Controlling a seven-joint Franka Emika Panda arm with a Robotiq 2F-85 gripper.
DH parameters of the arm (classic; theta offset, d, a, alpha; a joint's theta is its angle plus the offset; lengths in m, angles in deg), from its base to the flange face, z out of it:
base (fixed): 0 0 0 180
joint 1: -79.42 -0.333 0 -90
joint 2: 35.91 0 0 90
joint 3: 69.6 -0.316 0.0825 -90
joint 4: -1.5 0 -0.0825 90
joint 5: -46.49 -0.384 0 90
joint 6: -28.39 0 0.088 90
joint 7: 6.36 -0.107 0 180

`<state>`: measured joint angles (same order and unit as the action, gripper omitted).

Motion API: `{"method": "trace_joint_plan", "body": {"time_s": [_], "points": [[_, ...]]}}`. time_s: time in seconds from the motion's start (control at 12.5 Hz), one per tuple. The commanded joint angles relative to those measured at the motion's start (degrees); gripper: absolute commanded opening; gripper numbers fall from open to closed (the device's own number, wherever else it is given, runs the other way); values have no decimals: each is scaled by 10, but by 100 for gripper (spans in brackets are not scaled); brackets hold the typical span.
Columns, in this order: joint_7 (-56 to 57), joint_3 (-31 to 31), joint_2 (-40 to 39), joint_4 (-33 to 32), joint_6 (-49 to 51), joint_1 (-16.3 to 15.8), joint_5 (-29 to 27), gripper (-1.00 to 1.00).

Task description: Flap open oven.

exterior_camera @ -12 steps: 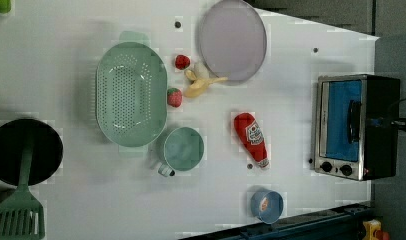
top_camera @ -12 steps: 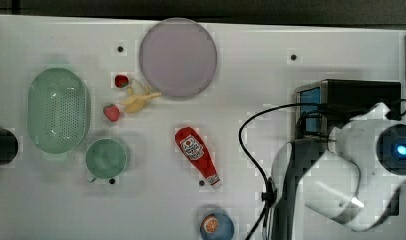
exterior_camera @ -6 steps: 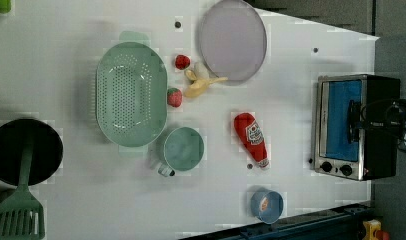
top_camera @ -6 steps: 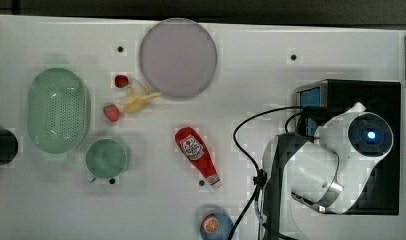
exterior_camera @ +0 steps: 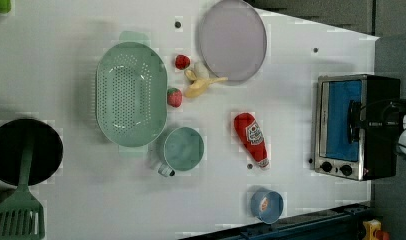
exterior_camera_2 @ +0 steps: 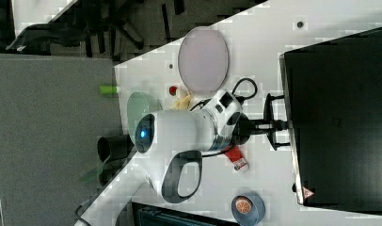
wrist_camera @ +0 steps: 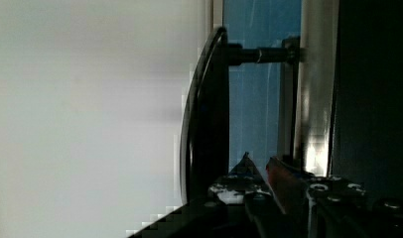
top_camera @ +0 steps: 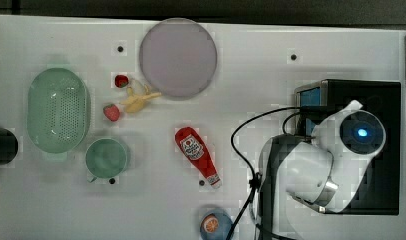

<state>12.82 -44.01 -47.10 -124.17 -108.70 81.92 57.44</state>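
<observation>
White table point(exterior_camera: 291, 200) carrying, at the left view's right edge, the oven point(exterior_camera: 358, 125), a black box with silver front trim, blue-tinted glass door and two black knobs point(exterior_camera: 336, 168); the door stands closed against the front. The white robot arm point(top_camera: 336, 160) reaches over the oven in the top view, and in the right view its gripper point(exterior_camera_2: 274, 125) meets the oven's front face at the bar handle point(wrist_camera: 204, 114). In the wrist view the fingers point(wrist_camera: 284, 183) sit narrowly parted behind the handle, between it and the glass; whether they actually pinch the bar cannot be told. Remaining objects, all well apart from the oven: a green colander point(exterior_camera: 131, 94) toward the left view's left, a grey-lilac plate point(exterior_camera: 233, 39) near the far edge, a black pan point(exterior_camera: 23, 150) with a green spatula point(exterior_camera: 18, 210), a green mug point(exterior_camera: 183, 149), a red ketchup bottle point(exterior_camera: 251, 137) lying flat, a small blue bowl point(exterior_camera: 266, 205), a banana point(exterior_camera: 201, 85) and two strawberries point(exterior_camera: 174, 97).
</observation>
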Motion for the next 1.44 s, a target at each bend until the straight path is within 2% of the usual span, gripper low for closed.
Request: {"method": "trace_joint_plan", "body": {"time_s": [0.08, 0.4, 0.72, 1.04, 1.44], "points": [[-97, -20, 1, -9, -3, -39, 77, -65], [-218, -43, -6, -23, 1, -64, 182, -65], [-359, -78, -34, -31, 17, -87, 244, -65], [-467, -101, -82, -30, 18, -112, 270, -65], [-476, -102, -131, -26, -12, -128, 270, -65]]}}
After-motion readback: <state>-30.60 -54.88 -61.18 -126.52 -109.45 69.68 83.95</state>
